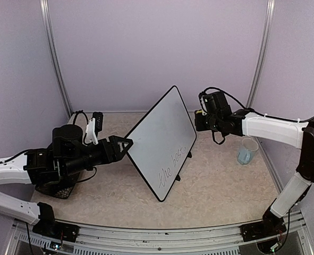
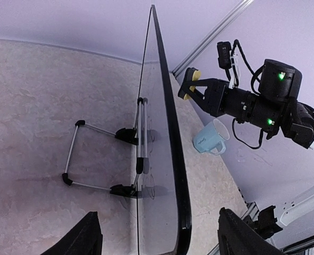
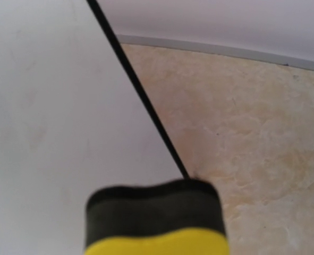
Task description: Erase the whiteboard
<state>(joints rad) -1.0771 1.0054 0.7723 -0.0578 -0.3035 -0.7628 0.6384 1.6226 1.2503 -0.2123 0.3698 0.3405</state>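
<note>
Hard to read: dark handwriting [image 1: 170, 168] low on the whiteboard [image 1: 164, 141], only loose cursive strokes from the top view. Cut off at the bottom of the left wrist view: both fingers [image 2: 87, 239] of the left gripper [image 2: 158, 215], spread wide to either side of the board's near edge; contact impossible to judge. Blurred in the right wrist view: a yellow-and-black sponge eraser [image 3: 155, 223] filling the lower middle, the fingers holding it hidden. Clearer from the left wrist view: right gripper [image 2: 191, 85] pinching that eraser, upper right of the frame, just beside the board's far edge. Partly hidden under the left arm at the lower left of the top view: a black mesh object [image 1: 56, 189], not identifiable.

Propped at a tilt on folding wire legs [image 2: 74, 154], middle of the table [image 1: 220, 183]. Beige, marbled, matte tabletop; plain pale lilac walls with metal corner posts [image 1: 53, 58].

Flat glossy white panel, thin black frame, rounded corners. Pale blue mug [image 1: 247, 151] with a handle at the right of the top view, near the wall, apart from the board.
</note>
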